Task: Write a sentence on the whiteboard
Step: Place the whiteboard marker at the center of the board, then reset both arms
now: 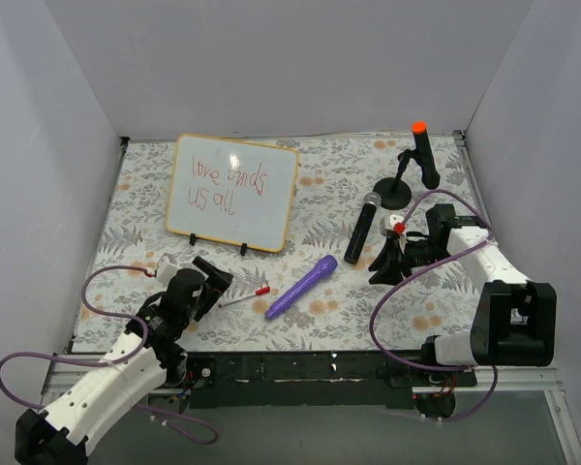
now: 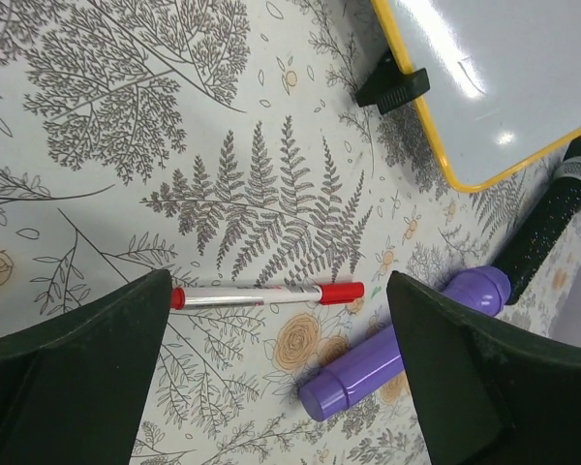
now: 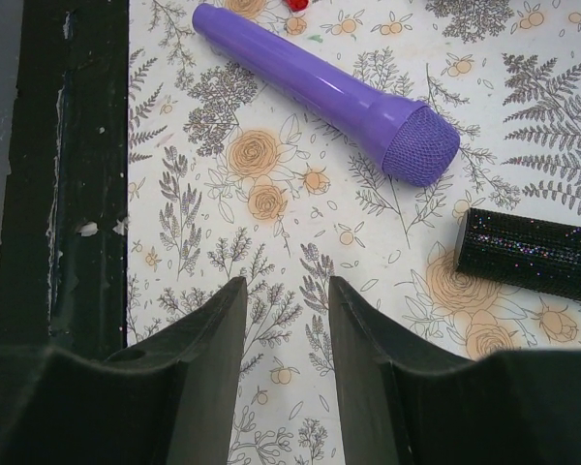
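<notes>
Left gripper (image 2: 279,286) — jaws wide, nothing held. A slim red-capped marker pen (image 2: 266,294) lies flat between them on the floral table cover (image 2: 97,194). The white, yellow-framed rectangular whiteboard (image 1: 271,208) stands beyond those jaws, apart from them, and bears the red handwritten sentence (image 1: 228,184).

Right gripper (image 3: 286,291) — jaws narrow, empty. A purple plastic microphone (image 3: 320,92) and a black glittery microphone (image 3: 533,254) lie ahead of them.

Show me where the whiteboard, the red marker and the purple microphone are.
whiteboard (image 1: 259,218), top external view, bare white lower right of its face.
red marker (image 2: 261,294), left wrist view, middle of its barrel.
purple microphone (image 3: 310,76), right wrist view, on its handle.
</notes>
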Robot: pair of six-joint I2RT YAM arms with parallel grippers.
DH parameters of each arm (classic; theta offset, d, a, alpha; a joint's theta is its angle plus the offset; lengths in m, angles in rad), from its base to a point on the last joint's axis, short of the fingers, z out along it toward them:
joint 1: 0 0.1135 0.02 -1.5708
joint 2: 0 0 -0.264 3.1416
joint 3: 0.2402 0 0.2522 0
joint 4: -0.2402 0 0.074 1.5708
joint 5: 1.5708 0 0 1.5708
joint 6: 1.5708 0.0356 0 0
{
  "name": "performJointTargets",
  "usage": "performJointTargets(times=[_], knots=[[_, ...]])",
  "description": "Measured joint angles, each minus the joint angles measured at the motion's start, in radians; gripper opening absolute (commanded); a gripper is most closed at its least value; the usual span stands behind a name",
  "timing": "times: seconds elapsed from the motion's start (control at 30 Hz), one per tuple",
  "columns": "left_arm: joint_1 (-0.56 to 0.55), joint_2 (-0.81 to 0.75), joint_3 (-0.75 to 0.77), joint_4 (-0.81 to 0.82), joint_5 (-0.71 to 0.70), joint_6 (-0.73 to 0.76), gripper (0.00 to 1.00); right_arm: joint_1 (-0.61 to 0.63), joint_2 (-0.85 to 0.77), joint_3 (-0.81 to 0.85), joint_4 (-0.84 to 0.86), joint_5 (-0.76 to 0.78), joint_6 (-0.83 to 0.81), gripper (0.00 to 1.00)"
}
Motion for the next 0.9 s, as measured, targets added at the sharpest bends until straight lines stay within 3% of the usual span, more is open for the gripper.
performJointTargets(times=[0.23, 0.5, 0.63, 0.73, 0.77, 0.9], knots=[[0.0, 0.069, 0.106, -0.05, -0.068, 0.04, 0.98, -0.005, -0.012, 0.0, 0.003, 0.012, 0.023, 0.47], [0.0, 0.068, 0.289, 0.0, -0.019, 0.372, 0.98, -0.009, -0.185, 0.012, 0.035, 0.156, 0.154, 0.52], [0.0, 0.095, 0.441, 0.035, 0.008, 0.516, 0.98, -0.029, -0.244, 0.117, 0.042, 0.253, 0.26, 0.57], [0.008, 0.166, 0.575, 0.05, 0.034, 0.597, 0.98, -0.046, -0.304, 0.202, 0.089, 0.329, 0.366, 0.72], [0.015, 0.195, 0.619, 0.054, 0.045, 0.622, 0.98, -0.049, -0.329, 0.225, 0.114, 0.36, 0.401, 0.83], [0.075, 0.303, 0.765, 0.073, 0.119, 0.695, 0.98, -0.057, -0.424, 0.28, 0.22, 0.474, 0.575, 0.96]])
